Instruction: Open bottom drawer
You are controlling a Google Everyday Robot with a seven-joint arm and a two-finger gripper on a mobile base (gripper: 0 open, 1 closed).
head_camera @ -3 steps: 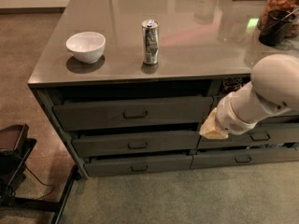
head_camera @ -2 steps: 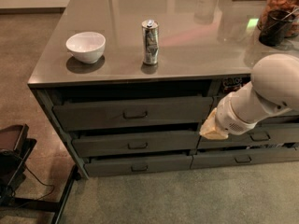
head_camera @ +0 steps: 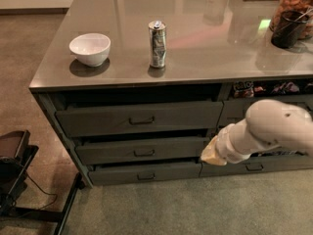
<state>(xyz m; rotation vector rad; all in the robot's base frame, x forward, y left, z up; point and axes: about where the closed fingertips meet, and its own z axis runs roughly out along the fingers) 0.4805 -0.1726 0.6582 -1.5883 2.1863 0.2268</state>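
The bottom drawer [head_camera: 146,173] is the slimmest front in the left stack under the counter, with a small dark loop handle [head_camera: 145,176] at its centre. Two taller grey drawers [head_camera: 139,119] sit above it. A dark gap shows above each front. My white arm [head_camera: 269,131] reaches in from the right. The gripper [head_camera: 211,153] is at its tan tip, in front of the seam between the left and right drawer stacks, level with the middle drawer and a little above and to the right of the bottom drawer's front.
On the grey countertop [head_camera: 205,53] stand a white bowl [head_camera: 90,48], a metal can [head_camera: 157,44] and a dark cup [head_camera: 288,29] by a jar at the right. A black stand [head_camera: 14,170] sits on the floor at left. Carpet lies before the drawers.
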